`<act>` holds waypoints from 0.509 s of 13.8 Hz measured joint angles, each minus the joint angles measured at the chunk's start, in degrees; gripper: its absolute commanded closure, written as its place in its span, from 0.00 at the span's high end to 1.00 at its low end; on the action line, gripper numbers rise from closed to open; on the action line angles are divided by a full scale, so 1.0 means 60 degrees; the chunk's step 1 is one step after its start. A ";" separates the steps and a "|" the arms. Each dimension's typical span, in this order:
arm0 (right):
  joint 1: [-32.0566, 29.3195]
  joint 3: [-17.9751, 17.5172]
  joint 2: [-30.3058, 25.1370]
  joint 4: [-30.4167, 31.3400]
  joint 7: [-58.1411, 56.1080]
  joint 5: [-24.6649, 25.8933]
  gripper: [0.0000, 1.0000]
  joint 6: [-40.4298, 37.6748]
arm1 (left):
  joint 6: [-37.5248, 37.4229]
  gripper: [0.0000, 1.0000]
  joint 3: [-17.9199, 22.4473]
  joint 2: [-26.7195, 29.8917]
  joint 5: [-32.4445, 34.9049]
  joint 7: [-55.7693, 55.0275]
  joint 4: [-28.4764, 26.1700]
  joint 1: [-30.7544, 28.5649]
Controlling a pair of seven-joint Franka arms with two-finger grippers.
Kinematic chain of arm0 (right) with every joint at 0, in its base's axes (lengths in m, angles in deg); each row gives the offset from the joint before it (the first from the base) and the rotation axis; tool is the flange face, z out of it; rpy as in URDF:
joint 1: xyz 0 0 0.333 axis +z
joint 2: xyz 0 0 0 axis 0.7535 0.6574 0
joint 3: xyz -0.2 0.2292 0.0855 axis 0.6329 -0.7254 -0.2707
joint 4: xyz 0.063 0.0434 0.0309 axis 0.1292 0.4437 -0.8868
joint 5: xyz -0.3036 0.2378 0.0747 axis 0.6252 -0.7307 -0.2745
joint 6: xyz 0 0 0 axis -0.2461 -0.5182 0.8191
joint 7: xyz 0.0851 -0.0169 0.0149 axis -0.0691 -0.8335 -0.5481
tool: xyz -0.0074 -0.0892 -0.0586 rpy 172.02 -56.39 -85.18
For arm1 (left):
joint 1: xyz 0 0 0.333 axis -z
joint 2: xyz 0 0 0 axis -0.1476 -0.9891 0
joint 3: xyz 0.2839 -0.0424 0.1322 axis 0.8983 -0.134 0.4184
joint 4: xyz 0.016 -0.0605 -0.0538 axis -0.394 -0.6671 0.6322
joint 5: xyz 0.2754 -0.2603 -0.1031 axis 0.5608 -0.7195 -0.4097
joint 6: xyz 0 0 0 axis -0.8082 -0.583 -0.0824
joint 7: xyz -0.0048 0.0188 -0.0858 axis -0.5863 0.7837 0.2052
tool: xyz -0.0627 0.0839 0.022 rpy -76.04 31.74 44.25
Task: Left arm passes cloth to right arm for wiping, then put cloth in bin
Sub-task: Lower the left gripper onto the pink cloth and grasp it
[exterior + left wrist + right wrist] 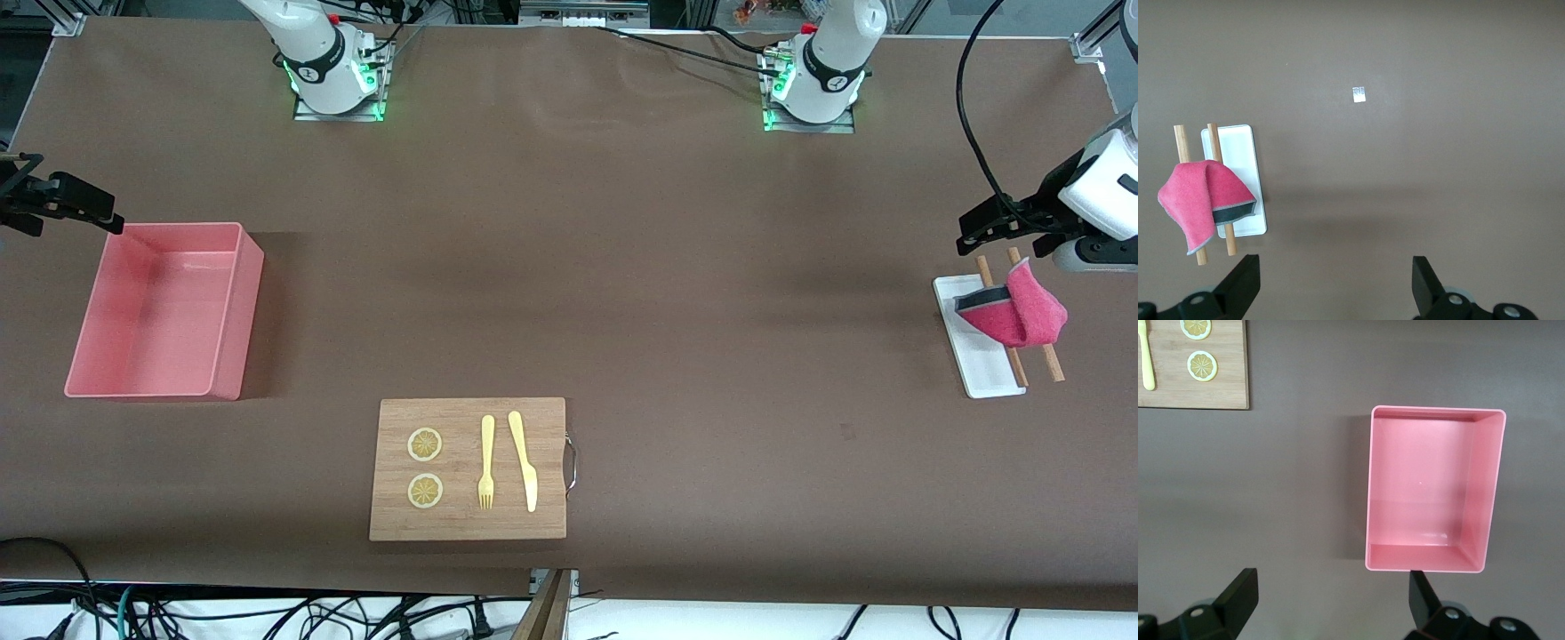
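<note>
- Nearest me, one cutting board (468,468) is carrying two lemon slices (425,444), one fork (486,461), one knife (524,460).
- One cloth (1022,313) is draping over two wooden rods (1038,342) on one white tray (976,351), at the left arm's end.
- I am seeing the left gripper (1336,288) hovering over bare table beside the tray, jaws apart, empty.
- One bin (162,311) is sitting at the right arm's end; the right gripper (1332,605) is hanging beside it, spread, empty.

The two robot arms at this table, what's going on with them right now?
Nothing is being held yet. The cloth lies draped over two wooden sticks on a white tray at the left arm's end of the table. The left gripper hangs open in the air near that tray. The right gripper waits open by the empty bin at the right arm's end. A cutting board with a fork, knife and lemon slices lies untouched, nearest the front camera.
</note>
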 measured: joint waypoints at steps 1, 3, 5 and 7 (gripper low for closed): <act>0.0000 0.0000 0.0000 0.0000 0.0000 0.0000 1.00 0.0000 | 0.0023 1.00 -0.0002 -0.0062 0.0000 0.0000 0.0003 0.0003; -0.0004 0.0001 0.0001 -0.0002 0.0000 0.0000 1.00 0.0001 | 0.0022 1.00 -0.0055 -0.0454 0.0000 0.0043 0.0007 0.0058; -0.0008 0.0003 0.0003 -0.0002 0.0000 0.0000 1.00 0.0003 | 0.0033 1.00 -0.0128 -0.0954 0.0128 0.0080 0.0046 0.0106; -0.0010 0.0003 0.0003 -0.0002 0.0000 0.0000 1.00 0.0003 | 0.0032 1.00 -0.0100 -0.1233 0.0365 0.0111 0.0110 0.0068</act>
